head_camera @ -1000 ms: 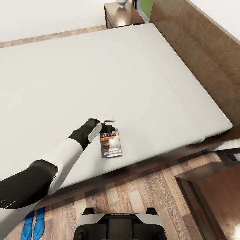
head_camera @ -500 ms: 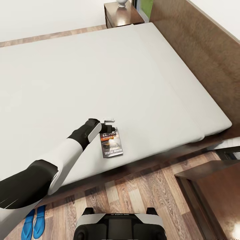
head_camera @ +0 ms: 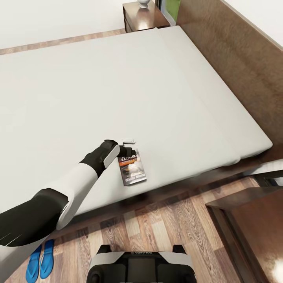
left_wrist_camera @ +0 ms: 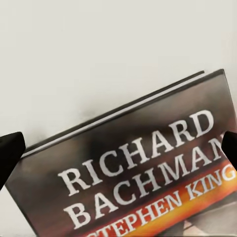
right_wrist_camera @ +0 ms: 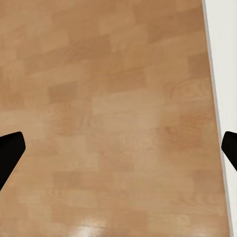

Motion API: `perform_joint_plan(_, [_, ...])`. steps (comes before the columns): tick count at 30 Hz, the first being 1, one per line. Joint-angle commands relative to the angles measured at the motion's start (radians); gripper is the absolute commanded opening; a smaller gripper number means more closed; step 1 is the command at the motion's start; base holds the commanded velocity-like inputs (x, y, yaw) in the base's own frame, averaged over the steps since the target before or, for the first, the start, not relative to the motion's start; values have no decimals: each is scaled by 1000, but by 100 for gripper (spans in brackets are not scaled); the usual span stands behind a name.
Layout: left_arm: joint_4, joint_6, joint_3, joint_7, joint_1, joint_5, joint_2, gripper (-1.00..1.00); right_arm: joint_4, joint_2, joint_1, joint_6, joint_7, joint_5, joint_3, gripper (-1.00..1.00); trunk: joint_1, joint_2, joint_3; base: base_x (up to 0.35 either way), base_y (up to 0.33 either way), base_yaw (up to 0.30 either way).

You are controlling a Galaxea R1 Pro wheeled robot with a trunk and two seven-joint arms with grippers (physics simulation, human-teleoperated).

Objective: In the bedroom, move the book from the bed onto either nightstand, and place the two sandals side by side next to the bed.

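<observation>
Sandals sit paired at lower left, that part apparently done; the book lies on the bed lower centre, left gripper spread wide astride it; nightstand at top awaits.

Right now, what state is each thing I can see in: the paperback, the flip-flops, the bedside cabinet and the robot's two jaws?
book: flat on the bed, cover up, near its edge.
sandals: side by side on the floor, beside the bed.
nightstand: white vase on top.
left gripper: open, straddling the book's top end.
right gripper: open, holding nothing, over wood.
</observation>
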Motion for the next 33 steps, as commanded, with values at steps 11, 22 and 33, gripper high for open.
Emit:
perform_joint_plan(11, [-1, 3, -7, 9, 0, 11, 1, 100, -1, 0, 0, 3, 3, 5, -8, 100, 0, 0, 0, -88, 0, 0])
perform_joint_plan(22, [-1, 3, -7, 9, 0, 11, 1, 100, -1, 0, 0, 3, 3, 5, -8, 100, 0, 0, 0, -67, 0, 0])
perform_joint_plan(33, [-1, 3, -7, 9, 0, 10, 1, 100, -1, 0, 0, 3, 3, 5, -8, 100, 0, 0, 0, -24, 0, 0])
